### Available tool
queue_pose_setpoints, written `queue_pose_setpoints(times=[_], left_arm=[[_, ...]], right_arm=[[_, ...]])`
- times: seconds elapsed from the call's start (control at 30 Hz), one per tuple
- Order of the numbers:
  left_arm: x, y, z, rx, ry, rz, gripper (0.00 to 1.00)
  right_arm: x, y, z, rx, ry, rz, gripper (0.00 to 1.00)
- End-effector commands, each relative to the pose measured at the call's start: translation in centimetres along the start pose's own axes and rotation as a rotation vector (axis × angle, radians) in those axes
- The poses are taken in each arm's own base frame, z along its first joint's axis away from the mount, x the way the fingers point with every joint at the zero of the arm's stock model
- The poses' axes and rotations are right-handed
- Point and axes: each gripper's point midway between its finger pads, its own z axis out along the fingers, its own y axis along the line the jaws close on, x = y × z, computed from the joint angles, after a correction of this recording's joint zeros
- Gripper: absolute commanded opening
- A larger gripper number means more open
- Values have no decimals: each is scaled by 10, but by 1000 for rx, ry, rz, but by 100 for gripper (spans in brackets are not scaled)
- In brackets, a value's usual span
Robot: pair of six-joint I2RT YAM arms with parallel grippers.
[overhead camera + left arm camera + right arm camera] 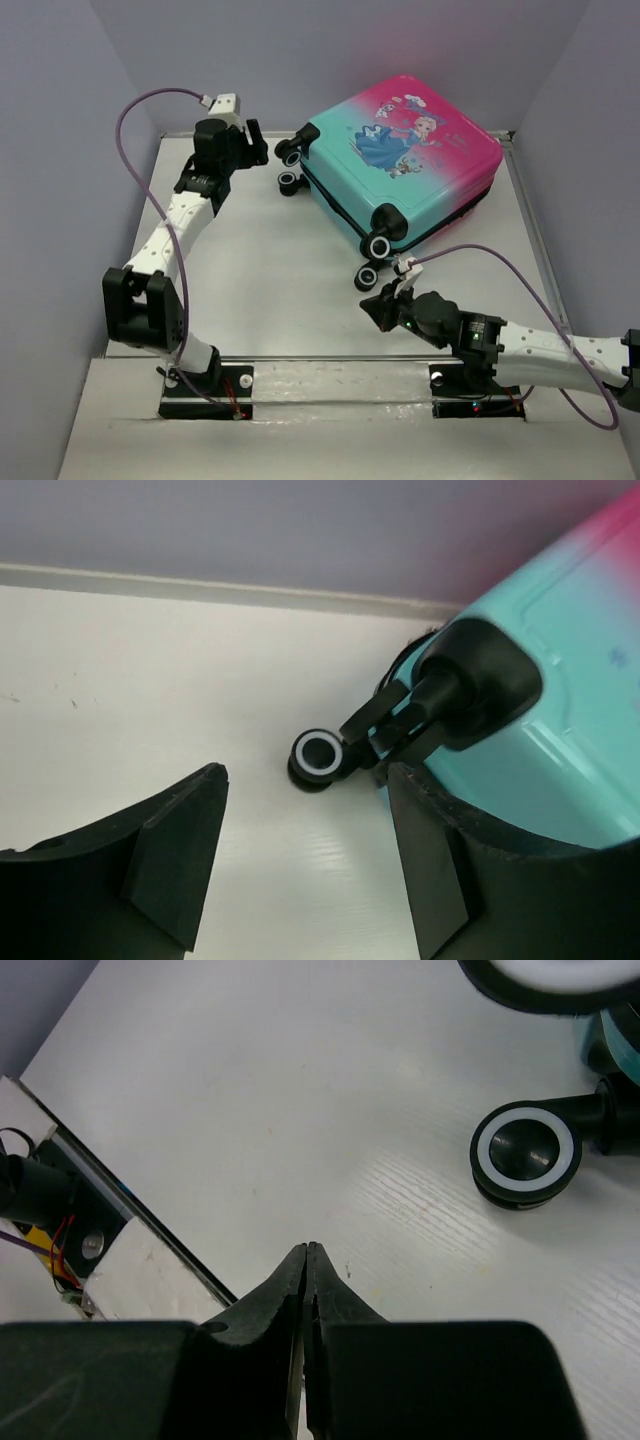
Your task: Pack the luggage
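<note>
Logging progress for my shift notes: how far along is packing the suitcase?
Done: the suitcase lies closed on the table, princess side up; no loose items show. In hand: nothing. The left gripper is open at a far wheel, and the right gripper is shut and empty near a near wheel. Left: the inside is hidden, so whether it holds anything cannot be told.

The luggage (400, 160) lies shut, so its inside is hidden from me. The left wrist view cuts it off at the right edge. In the right wrist view the nearest wheel (560, 975) is clipped and blurred at the top, and overhead the right arm (560, 352) runs off the frame.
</note>
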Motion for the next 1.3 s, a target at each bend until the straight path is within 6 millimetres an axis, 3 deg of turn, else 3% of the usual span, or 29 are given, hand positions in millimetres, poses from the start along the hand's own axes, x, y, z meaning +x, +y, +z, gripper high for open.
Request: queue_pose_setpoints(times=[0.0,0.13,0.23,0.3,0.53,0.63,0.7,0.73,0.87,0.9,0.93,1.0,1.07,1.1,1.13,1.17,1.2,1.23,1.27], left_arm=[[11,-24,23,215,7,319,83],[15,-44,37,351,74,390,87],[23,-51,49,407,97,405,90],[16,-56,55,423,80,413,92],[39,-68,78,508,163,430,91],[58,-77,86,531,212,443,85],[60,-86,89,543,217,455,83],[69,-85,93,534,242,459,80],[75,-89,102,512,248,466,66],[77,-87,104,496,252,468,55],[78,-86,107,488,253,465,51],[80,-84,110,467,254,467,21],[82,-78,111,440,258,466,6],[83,-75,110,418,258,463,6],[69,-75,107,395,219,459,6],[83,-65,104,365,241,446,6],[82,-56,101,324,225,434,6],[64,-57,92,298,170,403,6],[83,-43,88,262,198,379,6]], right_arm=[[-26,8,-4,-2,-57,14,11],[-19,2,-5,18,-29,-15,29],[-17,-2,-6,35,-25,-16,34],[-13,-3,-6,32,-17,-17,35],[-13,-6,-6,47,-18,-26,35],[-14,-9,-6,66,-17,-33,36],[-18,-13,-9,87,-33,-14,39],[-19,-14,-11,91,-40,-5,39],[-23,-24,-18,125,-58,18,46],[-25,-25,-20,129,-64,23,47],[-25,-32,-21,160,-62,25,47],[-27,-38,-22,181,-66,32,47],[-30,-48,-21,209,-65,43,47],[-32,-52,-20,225,-65,47,47],[-36,-57,-19,239,-70,56,47],[-42,-73,-16,276,-68,72,47],[-46,-80,-15,289,-67,81,47],[-54,-84,-13,288,-80,90,46],[-62,-96,-13,307,-91,97,46]])
